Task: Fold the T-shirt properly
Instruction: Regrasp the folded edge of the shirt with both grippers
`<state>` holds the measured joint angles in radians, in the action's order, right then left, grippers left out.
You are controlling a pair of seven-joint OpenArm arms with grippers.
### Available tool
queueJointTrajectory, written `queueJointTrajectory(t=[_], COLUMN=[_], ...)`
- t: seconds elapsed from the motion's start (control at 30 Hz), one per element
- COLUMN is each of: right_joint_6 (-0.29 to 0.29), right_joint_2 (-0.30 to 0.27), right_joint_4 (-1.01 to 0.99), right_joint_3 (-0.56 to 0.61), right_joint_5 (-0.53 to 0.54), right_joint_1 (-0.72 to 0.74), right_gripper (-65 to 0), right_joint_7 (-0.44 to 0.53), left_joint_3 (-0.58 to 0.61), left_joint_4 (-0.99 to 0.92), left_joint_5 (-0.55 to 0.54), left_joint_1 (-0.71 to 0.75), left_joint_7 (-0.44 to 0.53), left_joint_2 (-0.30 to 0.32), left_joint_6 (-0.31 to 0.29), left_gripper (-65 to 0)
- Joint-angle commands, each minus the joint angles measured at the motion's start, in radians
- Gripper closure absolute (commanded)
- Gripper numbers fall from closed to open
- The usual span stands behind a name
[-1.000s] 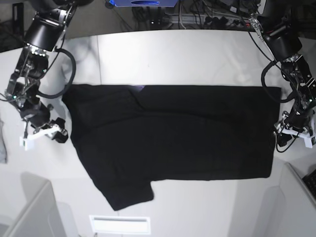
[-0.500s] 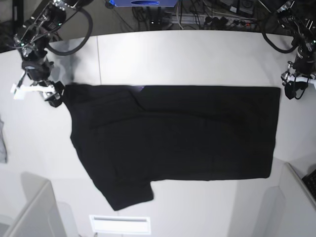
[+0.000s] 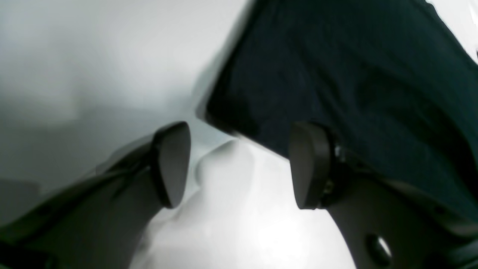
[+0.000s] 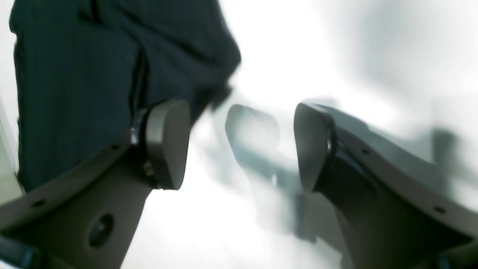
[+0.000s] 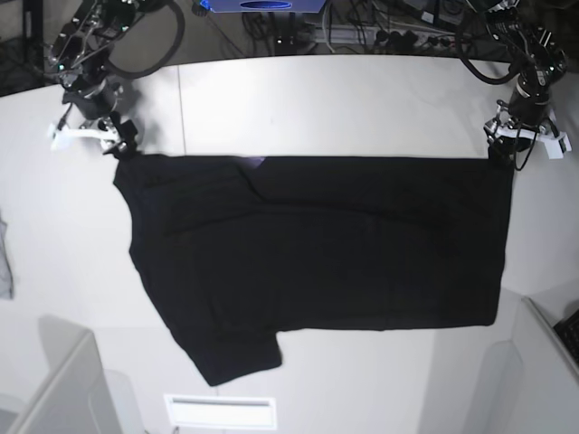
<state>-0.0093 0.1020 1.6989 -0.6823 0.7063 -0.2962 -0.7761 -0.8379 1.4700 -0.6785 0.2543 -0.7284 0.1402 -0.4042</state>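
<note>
The black T-shirt [image 5: 317, 249] lies spread flat on the white table [image 5: 317, 99], plain side up, with one sleeve reaching toward the front left. My right gripper [image 5: 90, 137] hovers open by the shirt's far left corner. In the right wrist view, the shirt [image 4: 93, 67] lies behind the left finger and nothing sits inside my right gripper [image 4: 239, 145]. My left gripper [image 5: 525, 137] stands open at the far right corner. In the left wrist view, that shirt corner [image 3: 354, 74] lies just beyond my left gripper [image 3: 239, 164], which holds only bare table.
A small grey cloth scrap [image 5: 4, 262] lies at the table's left edge. Grey bins stand at the front left [image 5: 54, 389] and front right [image 5: 547, 362]. A white slot [image 5: 219, 411] sits at the front edge. Cables run along the back.
Both arms have swung from the shirt's side edges up to its two far corners. The right gripper's jaws have spread wider.
</note>
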Motion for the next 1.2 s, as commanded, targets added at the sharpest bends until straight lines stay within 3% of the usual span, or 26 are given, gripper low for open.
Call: queueJointTrajectory(t=[0.0, 0.13, 0.47, 0.63, 0.87, 1.03, 1.1, 1.17], right_joint_6=[0.025, 0.070, 0.075, 0.075, 0.075, 0.075, 0.075, 0.075], right_joint_2=[-0.005, -0.005, -0.008, -0.035, -0.049, -0.057, -0.057, -0.057], right_joint_4=[0.007, -0.015, -0.135, -0.158, -0.178, -0.231, -0.244, -0.251], right_joint_3=[0.000, 0.000, 0.002, 0.043, 0.092, 0.092, 0.094, 0.098], right_joint_5=[0.005, 0.000, -0.003, -0.003, -0.001, -0.001, -0.003, -0.003], right_joint_1=[-0.002, 0.012, 0.067, 0.084, 0.087, 0.107, 0.111, 0.110], right_gripper=[-43.1, -44.1, -44.6, -44.4, -44.0, -44.0, -42.3, -36.6], right_joint_7=[0.005, 0.000, 0.000, 0.002, 0.008, 0.010, 0.034, 0.051], left_joint_3=[0.001, 0.002, -0.007, -0.005, -0.008, -0.008, -0.008, -0.008], left_joint_4=[0.002, -0.041, -0.108, -0.125, -0.157, -0.199, -0.214, -0.226], left_joint_5=[-0.013, -0.013, -0.011, -0.011, 0.081, 0.088, 0.088, 0.088], left_joint_1=[-0.017, -0.046, -0.103, -0.132, -0.183, -0.206, -0.211, -0.214], left_joint_7=[0.019, 0.019, 0.019, 0.019, 0.020, 0.020, 0.020, 0.020], left_joint_2=[0.020, 0.020, 0.022, 0.022, 0.019, 0.017, 0.019, 0.019], left_joint_6=[-0.009, -0.009, -0.005, -0.003, -0.003, -0.003, -0.003, -0.003], left_gripper=[-40.5, -40.5, -40.0, -40.0, -39.8, -39.5, -39.5, -38.5])
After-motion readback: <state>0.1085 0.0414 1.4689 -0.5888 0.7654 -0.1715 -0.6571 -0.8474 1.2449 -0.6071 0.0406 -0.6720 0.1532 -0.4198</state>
